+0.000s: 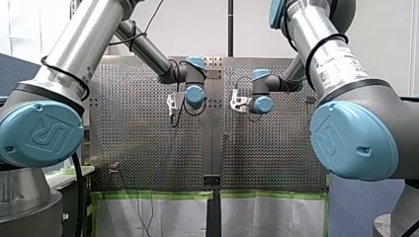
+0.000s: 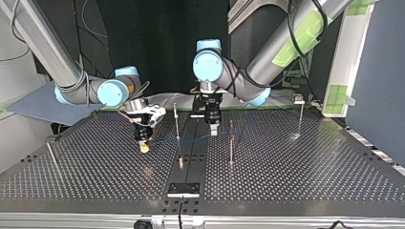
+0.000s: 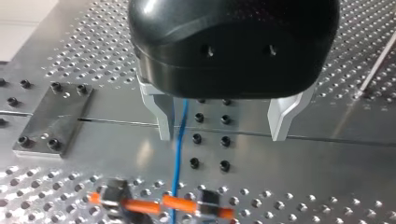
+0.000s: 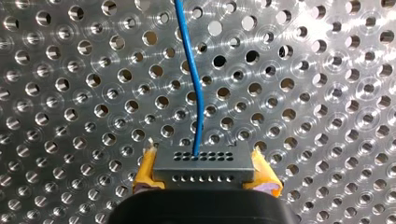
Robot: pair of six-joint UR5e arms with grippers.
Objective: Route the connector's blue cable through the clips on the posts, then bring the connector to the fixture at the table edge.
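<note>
Connector: a grey block [image 4: 204, 173] with two rows of small holes, gripped on both sides by the yellow pads [image 4: 145, 173] of my right gripper [image 2: 144, 146], which is clenched on it and hangs low over the perforated table [image 2: 296, 171]
Blue cable: it leaves the connector's front face and runs ahead of my right gripper over the holes [image 4: 191, 70]. In the left wrist view it passes between the metal fingers [image 3: 161, 114] of my left gripper [image 3: 223, 119], just beside one finger
Left gripper: released, with its two fingers spread wide and nothing pinched (the cable only passes through the gap)
Between the grippers: one thin post [image 2: 176, 121] stands upright in the top view, and the cable crosses at it. Whether the cable sits in a clip I cannot tell
Other posts: a second post [image 2: 231, 143] just beside my left gripper, and a third post [image 2: 300, 119] well apart toward the top view's right, which makes three upright
Also standing: one slanted rod [image 2: 51, 153] at the top view's left, and one short stub [image 2: 180, 162] with a coppery tip
Under the left gripper: a blurred orange bar [image 3: 163, 204] with two dark blocks, the cable crossing it, and a metal plate [image 3: 51, 119] with four screws to one side
Fixture: one dark plate [image 2: 183, 189] at the table edge, well apart from the connector
</note>
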